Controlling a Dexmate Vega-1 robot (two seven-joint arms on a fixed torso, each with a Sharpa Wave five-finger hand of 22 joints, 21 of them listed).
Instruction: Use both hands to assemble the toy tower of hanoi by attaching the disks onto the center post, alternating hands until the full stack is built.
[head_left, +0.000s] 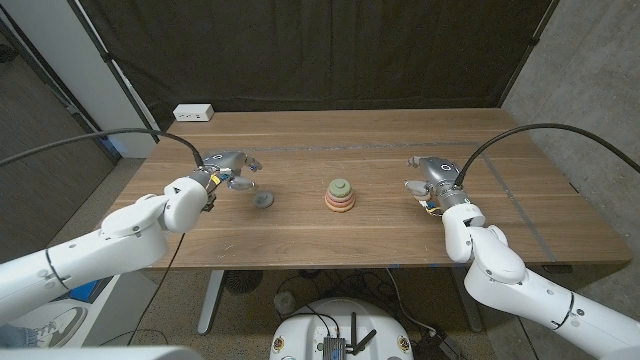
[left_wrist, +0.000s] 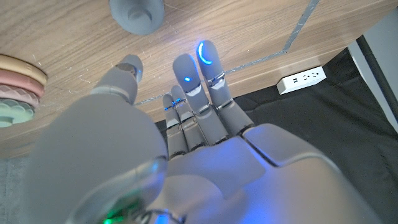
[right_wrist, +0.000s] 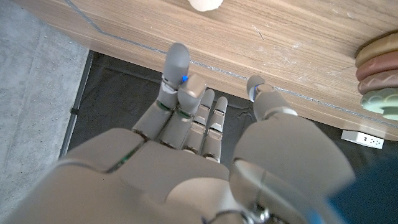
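Note:
The toy tower (head_left: 339, 196) stands at the table's middle, with orange, pink and green disks stacked on its post; the stack (left_wrist: 15, 87) also shows in the left wrist view and the stack (right_wrist: 379, 74) in the right wrist view. A grey piece (head_left: 264, 200) lies on the wood between the tower and my left hand (head_left: 228, 168), which hovers just behind it with fingers spread and nothing in them. The grey piece (left_wrist: 138, 14) sits beyond those fingertips. My right hand (head_left: 432, 180) is open to the tower's right, above a small cream piece (right_wrist: 205, 4), not touching it.
A white power strip (head_left: 192, 113) lies at the table's far left corner. A dark curtain hangs behind the table. Black cables arc over both arms. The wooden table (head_left: 330, 240) has bare room in front of the tower.

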